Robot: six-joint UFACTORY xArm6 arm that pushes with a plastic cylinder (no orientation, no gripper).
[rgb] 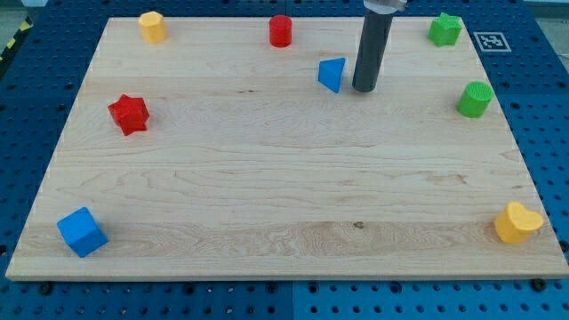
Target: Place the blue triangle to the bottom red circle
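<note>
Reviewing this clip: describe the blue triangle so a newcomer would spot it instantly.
Look at the wooden board, near the middle of its top edge. Just left of my tip sits the blue triangle, with the red cylinder up-left. It is the only wedge-shaped block; the other blue block is a cube.

1. Two red blocks: a cylinder (pixel 281 30) and a star (pixel 129 114).
2. Two blue: a triangle (pixel 332 75) and a cube (pixel 82 232).
3. Two green: a star (pixel 444 29) and a cylinder (pixel 476 99).
4. Two yellow: one (pixel 153 27) at the view's top left, one (pixel 517 222) at bottom right.
5. Eight blocks altogether.
</note>
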